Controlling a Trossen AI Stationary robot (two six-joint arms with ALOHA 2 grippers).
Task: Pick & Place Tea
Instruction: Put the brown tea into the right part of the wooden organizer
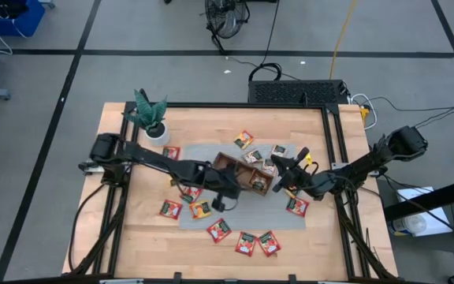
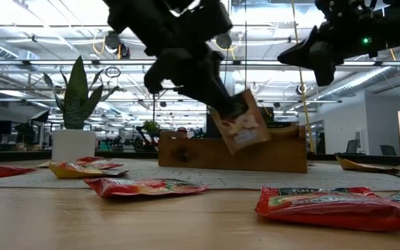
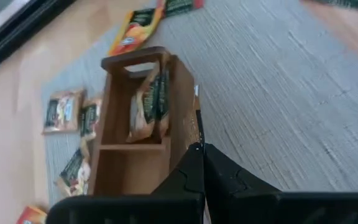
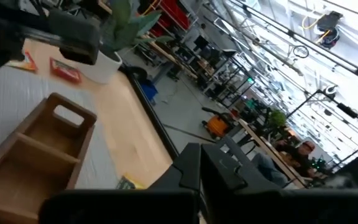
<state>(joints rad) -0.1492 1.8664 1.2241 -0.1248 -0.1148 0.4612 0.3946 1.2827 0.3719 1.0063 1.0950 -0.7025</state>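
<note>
My left gripper is shut on a pale sachet with a dark top, just in front of the brown wooden tray on its near side. In the left wrist view the sachet shows edge-on beyond the gripper. One tray compartment holds sachets standing on edge. My right gripper hovers shut and empty above the tray's right end; its wrist view looks over empty compartments. Several red and orange sachets lie flat on the grey mat. My left gripper pinches the sachet's upper edge between its two fingers, coming from above and slanting down. The sachet hangs tilted below the fingers, lifted clear of the mat, with its lower corner in front of the tray's near wall.
A potted plant stands at the far left of the table. Loose sachets lie near the front edge, left of the tray, right of it and beyond it. A black frame borders the wooden table.
</note>
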